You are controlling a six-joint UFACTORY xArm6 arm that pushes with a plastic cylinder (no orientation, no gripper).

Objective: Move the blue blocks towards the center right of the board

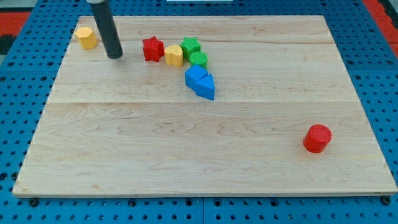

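Two blue blocks lie touching near the board's upper middle: a blue cube-like block [195, 76] and a blue triangular block [206, 86] just below and to its right. My tip [115, 56] rests on the board at the upper left, well to the left of the blue blocks, with the red star between us. The rod rises from the tip to the view's top edge.
A red star [152, 48], a yellow block [174, 55], a green star [191, 46] and a green cylinder [198, 60] cluster just above the blue blocks. A yellow hexagonal block [86, 37] sits at the upper left. A red cylinder [318, 138] stands at the lower right. The wooden board [205, 155] is ringed by blue pegboard.
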